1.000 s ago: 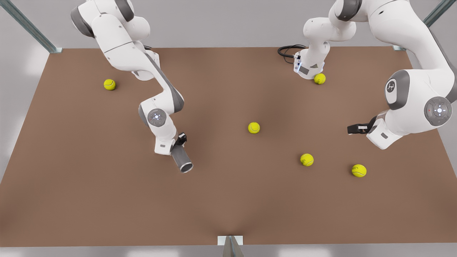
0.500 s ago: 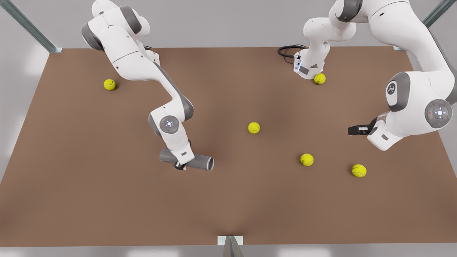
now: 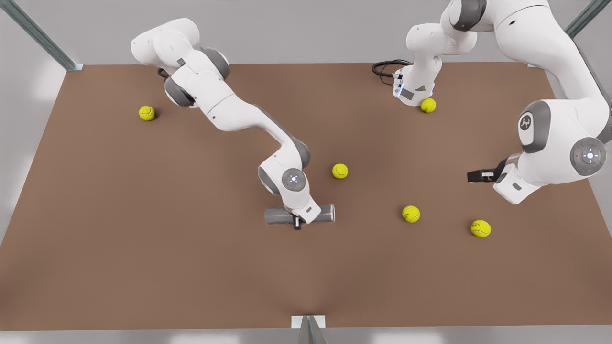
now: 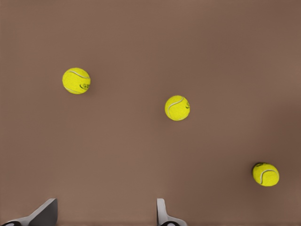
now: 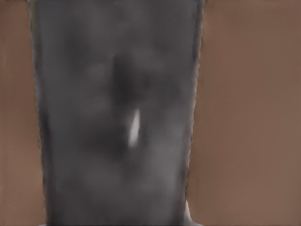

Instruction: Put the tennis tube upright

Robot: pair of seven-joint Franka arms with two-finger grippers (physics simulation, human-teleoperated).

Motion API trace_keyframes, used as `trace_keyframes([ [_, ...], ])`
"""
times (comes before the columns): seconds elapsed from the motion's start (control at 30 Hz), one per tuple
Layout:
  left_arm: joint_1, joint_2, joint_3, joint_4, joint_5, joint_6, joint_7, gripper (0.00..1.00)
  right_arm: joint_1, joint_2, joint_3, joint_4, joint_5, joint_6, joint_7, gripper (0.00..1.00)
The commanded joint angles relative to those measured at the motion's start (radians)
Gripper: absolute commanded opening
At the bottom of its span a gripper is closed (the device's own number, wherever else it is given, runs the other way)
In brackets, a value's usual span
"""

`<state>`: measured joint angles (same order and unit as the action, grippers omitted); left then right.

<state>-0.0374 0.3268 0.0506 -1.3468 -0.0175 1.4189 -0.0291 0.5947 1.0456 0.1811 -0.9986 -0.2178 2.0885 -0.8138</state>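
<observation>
Tube (image 3: 277,216) lies sideways in right hand (image 3: 297,222).

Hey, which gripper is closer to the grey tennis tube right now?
Right. The right gripper is clamped around the tennis tube mid-length; the left gripper waits open, far off toward the front view's right.
</observation>
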Motion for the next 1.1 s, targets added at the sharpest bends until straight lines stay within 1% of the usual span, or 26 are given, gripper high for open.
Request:
trace_keyframes([
  [0.0,0.001,0.000,0.000,0.000,-0.001,0.000,0.000,1.00,0.008,0.014,0.000,0.023,-0.002,-0.002,0.001,0.64],
  [0.13,0.002,0.012,0.000,0.000,-0.002,0.003,0.000,1.00,0.059,0.060,-0.025,0.063,-0.002,-0.002,0.045,0.64],
  [0.17,0.002,0.014,0.000,0.000,-0.002,0.009,0.000,1.00,0.062,0.070,-0.025,0.070,0.000,-0.002,0.045,0.68],
  [0.2,0.002,0.014,0.000,0.000,-0.002,0.009,0.000,1.00,0.073,0.071,-0.029,0.069,-0.002,-0.002,0.055,0.74],
  [0.23,0.002,0.014,0.000,0.000,-0.002,0.012,0.000,1.00,0.074,0.071,-0.029,0.069,0.000,-0.001,0.065,0.89],
  [0.27,0.002,0.015,0.000,0.000,-0.002,0.015,0.000,1.00,0.074,0.071,-0.029,0.070,0.000,-0.002,0.065,1.00],
  [0.63,0.002,0.015,0.000,0.000,-0.002,0.014,0.000,1.00,0.076,0.071,-0.029,0.069,0.000,0.005,0.068,1.00],
  [0.67,0.002,0.014,0.000,0.000,-0.002,0.014,0.000,1.00,0.076,0.070,-0.029,0.069,0.000,-0.001,0.067,1.00],
  [0.7,0.002,0.014,0.000,0.000,-0.002,0.014,0.000,1.00,0.077,0.054,-0.026,0.067,0.040,-0.048,0.062,1.00],
  [0.77,0.002,0.014,0.000,0.000,-0.002,0.014,0.000,1.00,0.077,-0.030,-0.026,0.069,0.130,-0.206,0.064,1.00],
  [0.8,0.002,0.014,0.000,0.000,-0.002,0.014,0.000,1.00,0.068,-0.119,-0.028,0.069,0.133,-0.326,0.064,1.00],
  [0.83,0.002,0.014,0.000,0.000,-0.002,0.014,0.000,1.00,0.054,-0.196,-0.020,0.069,0.146,-0.378,0.062,1.00],
  [0.87,0.001,0.012,0.000,0.000,-0.002,0.014,-0.002,1.00,0.030,-0.303,-0.026,0.069,0.186,-0.501,0.079,1.00],
  [0.9,0.001,0.012,0.000,0.000,-0.002,0.014,-0.002,1.00,0.016,-0.386,-0.045,0.067,0.152,-0.541,0.120,1.00],
  [0.93,0.001,0.018,-0.002,-0.041,-0.103,0.024,-0.005,1.00,-0.015,-0.488,-0.101,0.051,0.106,-0.602,0.294,1.00],
  [0.97,0.005,0.047,0.002,-0.147,-0.307,0.129,-0.008,1.00,-0.088,-0.525,-0.114,0.012,0.107,-0.667,0.531,1.00],
  [1.0,-0.001,0.110,-0.002,-0.153,-0.445,0.175,-0.014,1.00,-0.200,-0.631,-0.103,-0.157,0.113,-0.601,0.692,1.00],
  [1.03,-0.042,0.178,-0.002,-0.155,-0.582,0.251,-0.015,1.00,-0.402,-0.792,-0.013,-0.443,0.104,-0.374,0.711,1.00],
  [1.07,-0.096,0.224,-0.002,-0.199,-0.773,0.378,-0.023,1.00,-0.575,-0.889,0.076,-0.561,0.107,-0.363,0.787,1.00],
])
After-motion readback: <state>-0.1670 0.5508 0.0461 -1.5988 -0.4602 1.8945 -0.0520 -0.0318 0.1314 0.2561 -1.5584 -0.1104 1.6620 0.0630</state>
